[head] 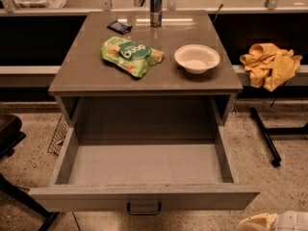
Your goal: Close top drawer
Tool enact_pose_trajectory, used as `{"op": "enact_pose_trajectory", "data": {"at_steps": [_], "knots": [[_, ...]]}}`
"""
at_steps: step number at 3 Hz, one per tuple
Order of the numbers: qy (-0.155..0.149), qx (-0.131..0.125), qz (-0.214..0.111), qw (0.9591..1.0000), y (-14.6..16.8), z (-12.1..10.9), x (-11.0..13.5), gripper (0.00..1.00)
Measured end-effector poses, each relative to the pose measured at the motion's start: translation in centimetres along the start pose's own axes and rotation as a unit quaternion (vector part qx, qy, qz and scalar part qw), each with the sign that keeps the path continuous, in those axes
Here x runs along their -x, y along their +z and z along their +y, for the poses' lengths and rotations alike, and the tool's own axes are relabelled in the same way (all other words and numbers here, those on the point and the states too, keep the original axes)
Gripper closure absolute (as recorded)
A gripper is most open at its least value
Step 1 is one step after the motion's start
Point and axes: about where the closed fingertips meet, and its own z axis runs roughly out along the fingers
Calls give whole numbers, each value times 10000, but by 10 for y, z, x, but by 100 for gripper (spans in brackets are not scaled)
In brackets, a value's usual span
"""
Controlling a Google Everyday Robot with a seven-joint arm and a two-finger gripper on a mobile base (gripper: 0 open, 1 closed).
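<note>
While the top drawer [144,196] stands far out of its cabinet, its wide flat front faces the camera and its grey-brown box lies open to view with nothing inside. A small dark metal handle [144,209] sits at the centre of that front, near its lower edge.

Just past the drawer's front right corner, low at the bottom edge of the view, is the gripper [274,222], seen only as pale rounded shapes cut off by the frame. It is apart from the drawer front and not touching the handle. Whether it is open or closed cannot be told.

Above and behind the drawer runs the cabinet's worktop [86,71], grey-brown and smooth. Over the drawer's right half on that surface stands a white bowl [197,58], upright. Over the drawer's left half lies a green snack bag [131,55], flat and slightly crumpled. Farther back from the drawer, near the rear edge, a drink can [156,8] stands upright, with a small dark flat packet [119,27] just to its left.

Beyond the drawer's right side, a crumpled yellow cloth [270,64] lies on a shelf rail, and a black stand leg [265,136] rests on the speckled floor below it. Beside the drawer's left wall a piece of wire mesh [57,134] lies on the floor.
</note>
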Motion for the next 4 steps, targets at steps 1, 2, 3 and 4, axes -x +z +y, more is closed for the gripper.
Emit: {"op": "enact_pose_trajectory", "data": {"at_steps": [1, 2, 3, 4], "knots": [[-233, 56, -117, 9996, 18, -21, 2, 100], [-483, 154, -279, 9983, 33, -41, 8, 100], [-699, 315, -342, 9965, 58, -58, 13, 100], [-749, 468, -276, 9957, 81, -59, 7, 100]]}}
